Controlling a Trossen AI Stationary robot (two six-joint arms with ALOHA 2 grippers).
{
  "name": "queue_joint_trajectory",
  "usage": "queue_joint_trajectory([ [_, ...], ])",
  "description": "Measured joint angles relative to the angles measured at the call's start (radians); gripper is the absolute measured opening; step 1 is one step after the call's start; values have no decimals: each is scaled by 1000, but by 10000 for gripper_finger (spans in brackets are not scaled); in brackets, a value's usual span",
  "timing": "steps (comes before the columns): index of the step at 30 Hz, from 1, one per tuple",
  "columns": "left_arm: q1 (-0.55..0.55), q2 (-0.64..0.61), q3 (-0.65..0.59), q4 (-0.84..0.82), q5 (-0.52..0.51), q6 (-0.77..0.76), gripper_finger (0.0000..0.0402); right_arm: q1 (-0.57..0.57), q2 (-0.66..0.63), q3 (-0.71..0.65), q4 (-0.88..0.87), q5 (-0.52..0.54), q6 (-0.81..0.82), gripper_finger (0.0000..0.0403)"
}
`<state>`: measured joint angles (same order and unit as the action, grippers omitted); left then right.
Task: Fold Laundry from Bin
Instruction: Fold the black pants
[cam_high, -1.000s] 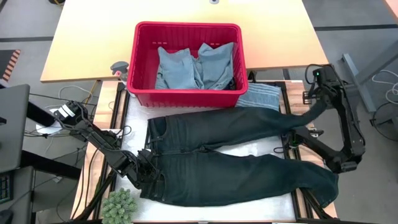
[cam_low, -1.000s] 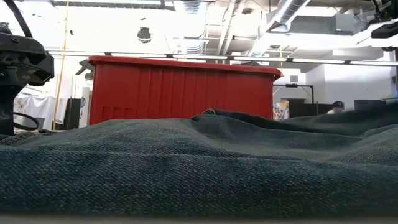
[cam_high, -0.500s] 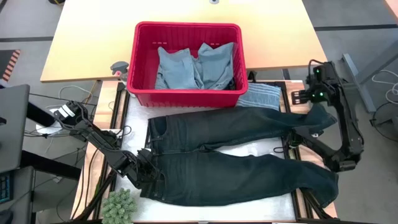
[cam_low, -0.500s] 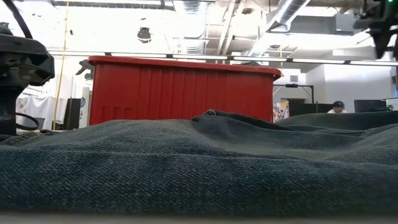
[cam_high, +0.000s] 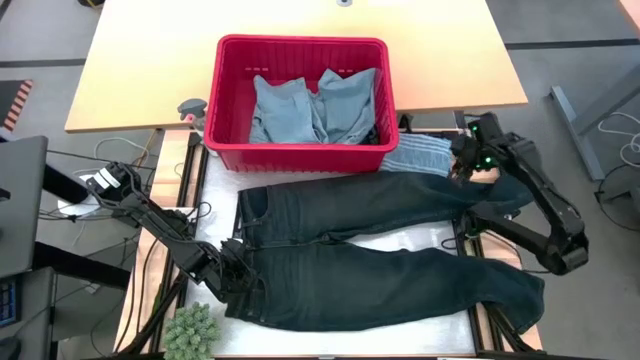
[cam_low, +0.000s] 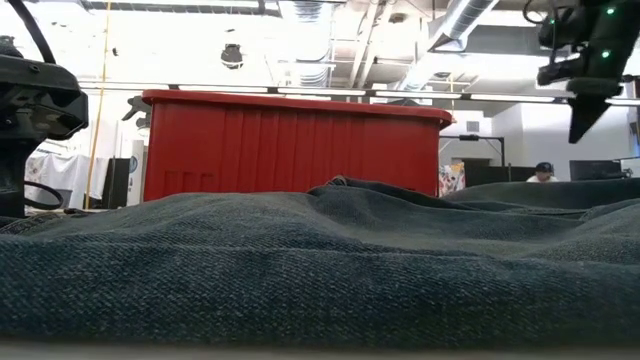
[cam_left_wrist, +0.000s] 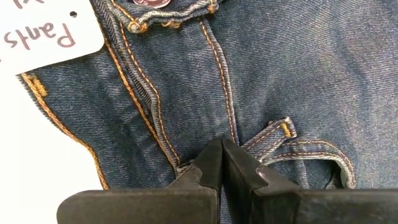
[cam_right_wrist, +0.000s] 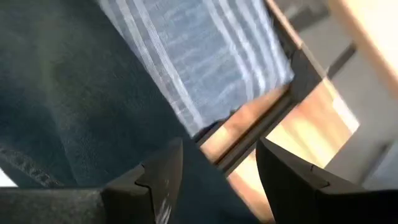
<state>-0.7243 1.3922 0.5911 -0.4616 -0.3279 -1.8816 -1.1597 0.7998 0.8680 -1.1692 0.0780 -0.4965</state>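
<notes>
Covering the table, dark jeans (cam_high: 380, 255) lie under the left pincer's (cam_left_wrist: 222, 163) tips.

A small green plant (cam_high: 192, 331) sits at the table's near-left edge, and a white paper tag (cam_left_wrist: 46, 28) reads "Pants".

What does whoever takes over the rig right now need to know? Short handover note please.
Left gripper: shut on the dark jeans at the waistband, near table edge.
Right gripper: open, empty, raised over the upper leg's end by the striped cloth.
Jeans lie spread flat across the table, legs pointing toward the right arm, a tag reading "Pants" by the waist. The red bin holds light blue garments.
Done: jeans out of the bin and laid out.
Left: fold the jeans, then the rest of the laundry.
</notes>
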Motion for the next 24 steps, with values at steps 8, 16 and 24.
queue_joint_trajectory([
  [8, 2, 0, 0, 9, 2, -14, 0, 160, 122, -127, 67, 16, 283, 228],
  [16, 1, -55, 142, 70, -126, 105, 0, 340, 239, -89, 63, 34, 298, 228],
  [24, 158, -39, 399, -273, -290, 248, 0, 438, 240, -89, 56, 36, 305, 228],
])
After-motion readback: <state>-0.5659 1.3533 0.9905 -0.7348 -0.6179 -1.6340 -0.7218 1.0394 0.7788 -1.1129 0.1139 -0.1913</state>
